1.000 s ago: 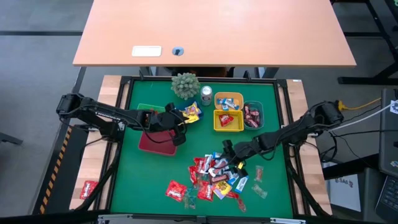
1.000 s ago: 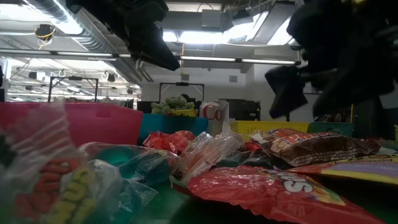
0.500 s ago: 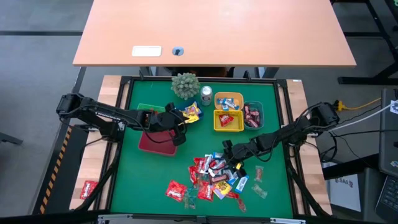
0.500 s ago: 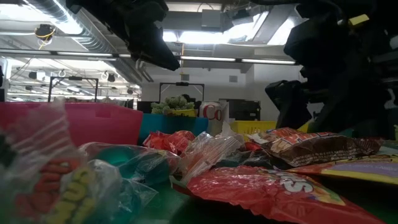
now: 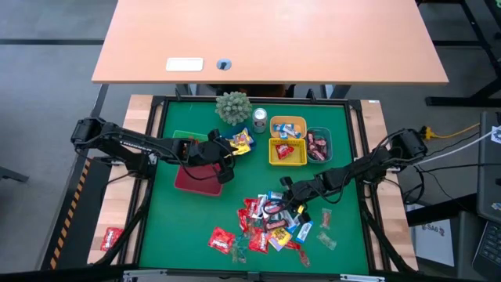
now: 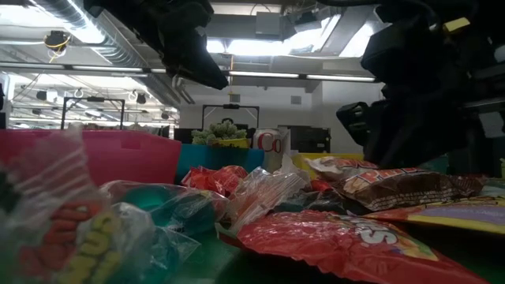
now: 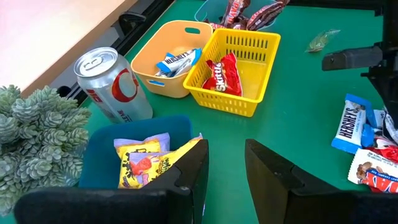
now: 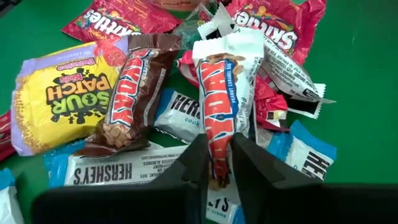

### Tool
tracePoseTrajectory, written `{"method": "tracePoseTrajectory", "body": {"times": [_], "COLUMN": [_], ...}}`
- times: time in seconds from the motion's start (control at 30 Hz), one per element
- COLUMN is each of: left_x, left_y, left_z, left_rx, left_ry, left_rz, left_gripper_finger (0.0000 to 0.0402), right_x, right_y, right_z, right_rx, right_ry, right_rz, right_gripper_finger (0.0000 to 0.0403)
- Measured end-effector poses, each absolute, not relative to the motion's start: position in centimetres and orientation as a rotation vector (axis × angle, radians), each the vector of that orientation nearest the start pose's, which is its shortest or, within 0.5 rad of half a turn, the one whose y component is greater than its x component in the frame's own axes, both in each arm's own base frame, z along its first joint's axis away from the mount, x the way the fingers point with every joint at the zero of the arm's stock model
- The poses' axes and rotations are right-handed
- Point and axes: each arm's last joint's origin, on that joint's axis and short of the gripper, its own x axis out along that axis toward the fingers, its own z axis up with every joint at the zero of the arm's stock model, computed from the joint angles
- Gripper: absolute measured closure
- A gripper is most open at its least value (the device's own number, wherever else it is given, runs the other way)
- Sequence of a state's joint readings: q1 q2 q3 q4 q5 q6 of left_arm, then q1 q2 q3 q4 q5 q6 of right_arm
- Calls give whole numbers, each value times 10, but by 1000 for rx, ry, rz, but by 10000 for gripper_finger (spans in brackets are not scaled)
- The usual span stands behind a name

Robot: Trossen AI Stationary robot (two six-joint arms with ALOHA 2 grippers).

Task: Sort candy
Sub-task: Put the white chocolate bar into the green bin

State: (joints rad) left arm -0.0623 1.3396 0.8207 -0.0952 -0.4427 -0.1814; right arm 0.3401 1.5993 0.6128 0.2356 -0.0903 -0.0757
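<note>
The candy lies in a loose pile point(image 5: 270, 223) on the green mat, toward the near edge. My right gripper point(image 8: 217, 152) is down at the pile's far right part point(image 5: 288, 200), shut on a white bar with red and blue print point(image 8: 219, 93). My left gripper point(image 7: 225, 168) hangs open and holds nothing. It is above the red bin point(image 5: 197, 178), next to the blue bin point(image 7: 146, 146) that holds yellow packets. My right gripper pinches the white bar at its near end point(image 8: 214, 134) between its two fingers, one on each long edge. The fingers slant down from the table's right side and point along the bar. The rest of the bar lies on other sweets in the pile.
Behind the pile stand an orange bin point(image 5: 287, 127), a yellow basket point(image 5: 287, 151) and a dark bin point(image 5: 318, 143), each with sweets in it. A silver can point(image 5: 259, 119) and a small plant point(image 5: 233, 107) stand at the far edge. One red sweet point(image 5: 111, 237) lies off the mat at the left.
My right gripper has sunk a little onto the pile and shut on the white bar, whose near end now shows slightly raised in the low view. My left arm has kept still.
</note>
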Motion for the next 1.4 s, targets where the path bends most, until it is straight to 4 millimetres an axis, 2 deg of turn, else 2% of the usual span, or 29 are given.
{"method": "tracePoseTrajectory", "body": {"times": [0.27,0.43,0.63,0.83,0.97,1.2,1.3,1.4], "left_x": [279,279,279,279,279,279,279,279], "left_y": [-5,-5,-5,-5,-5,-5,-5,-5], "left_z": [237,237,237,237,237,237,237,237], "left_rx": [-20,-20,-20,-19,-20,-19,-19,-19], "left_ry": [562,562,562,562,561,561,561,561], "left_rz": [421,421,421,421,421,421,421,421], "left_gripper_finger": [309,309,309,309,309,309,309,309], "right_x": [265,258,239,208,183,138,131,127], "right_y": [97,95,85,69,55,32,25,20], "right_z": [140,162,194,222,234,236,235,234], "right_rx": [-93,-81,-99,-154,-167,-128,-54,-14], "right_ry": [722,668,632,632,662,774,732,735], "right_rz": [430,431,357,179,6,-335,-488,-566], "right_gripper_finger": [375,399,400,401,402,401,401,401]}}
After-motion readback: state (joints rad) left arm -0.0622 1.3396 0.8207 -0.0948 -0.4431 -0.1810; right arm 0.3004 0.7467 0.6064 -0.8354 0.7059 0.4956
